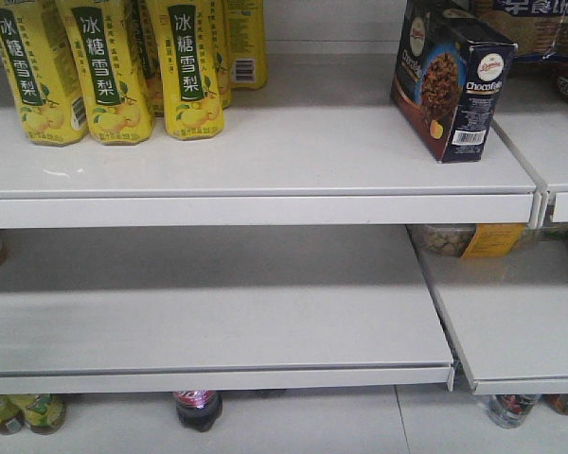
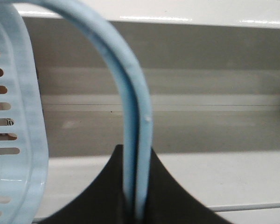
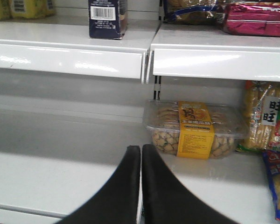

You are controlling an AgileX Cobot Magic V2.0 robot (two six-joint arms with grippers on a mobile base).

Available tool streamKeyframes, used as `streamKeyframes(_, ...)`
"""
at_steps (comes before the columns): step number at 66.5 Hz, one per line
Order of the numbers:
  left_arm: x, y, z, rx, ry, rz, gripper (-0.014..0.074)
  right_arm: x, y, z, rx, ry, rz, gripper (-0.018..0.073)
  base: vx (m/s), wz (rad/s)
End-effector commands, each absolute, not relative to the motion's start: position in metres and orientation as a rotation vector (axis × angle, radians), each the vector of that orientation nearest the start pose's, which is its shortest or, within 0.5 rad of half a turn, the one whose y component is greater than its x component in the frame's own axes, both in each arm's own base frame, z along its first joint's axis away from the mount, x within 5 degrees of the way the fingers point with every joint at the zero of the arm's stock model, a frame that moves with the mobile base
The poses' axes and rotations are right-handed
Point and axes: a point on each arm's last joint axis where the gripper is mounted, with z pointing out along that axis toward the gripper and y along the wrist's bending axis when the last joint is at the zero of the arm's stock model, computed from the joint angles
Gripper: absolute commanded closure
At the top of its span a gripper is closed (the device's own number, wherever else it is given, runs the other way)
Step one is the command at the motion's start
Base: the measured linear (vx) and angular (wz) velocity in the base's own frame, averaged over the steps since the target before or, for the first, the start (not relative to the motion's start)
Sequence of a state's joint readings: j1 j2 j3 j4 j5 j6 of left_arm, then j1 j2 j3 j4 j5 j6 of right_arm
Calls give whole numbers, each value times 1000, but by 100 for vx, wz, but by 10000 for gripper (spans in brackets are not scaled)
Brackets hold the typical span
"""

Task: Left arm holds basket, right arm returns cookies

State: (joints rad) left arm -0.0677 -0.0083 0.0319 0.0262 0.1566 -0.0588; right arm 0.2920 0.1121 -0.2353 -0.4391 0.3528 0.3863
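Note:
The cookies, a dark navy "Chocofello" box, stand upright on the upper shelf at the right end of its board; the right wrist view shows their barcode side at the top. My left gripper is shut on the light blue arched handle of the basket, whose slotted side fills the left edge of that view. My right gripper is shut with nothing between its fingers, low in front of the middle shelf, well below and apart from the cookies. Neither arm shows in the front view.
Yellow pear-drink bottles line the upper shelf's left. A clear biscuit tub with a yellow label sits on the middle shelf, snack packs to its right. A red pack lies right of the cookies. Bottles stand under the lowest shelf.

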Motion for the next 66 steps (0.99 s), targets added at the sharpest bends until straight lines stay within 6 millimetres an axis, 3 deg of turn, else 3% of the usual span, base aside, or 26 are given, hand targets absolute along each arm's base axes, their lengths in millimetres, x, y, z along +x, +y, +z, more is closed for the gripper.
streamKeyframes(1, 54, -4, 208, 50, 1519, -59, 603, 56, 9, 272, -240, 1569, 90, 568, 0, 0)
streamKeyframes(8, 54, -4, 208, 50, 1519, -59, 603, 56, 10, 274, -281, 1549, 43, 568, 0, 0)
streamKeyframes(26, 54, -4, 208, 50, 1519, -59, 603, 57, -1, 275, -73, 1543, -80, 568, 0, 0)
streamKeyframes(38, 54, -4, 208, 50, 1519, -59, 603, 55, 0, 254, -76, 1475, -77, 568, 0, 0)
streamKeyframes(52, 55, -4, 208, 50, 1520, -59, 603, 55, 1, 210, -89, 1406, -76, 568, 0, 0)
streamKeyframes(66, 55, -4, 208, 50, 1520, -59, 603, 55, 1, 210, -75, 1421, -61, 568, 0, 0)
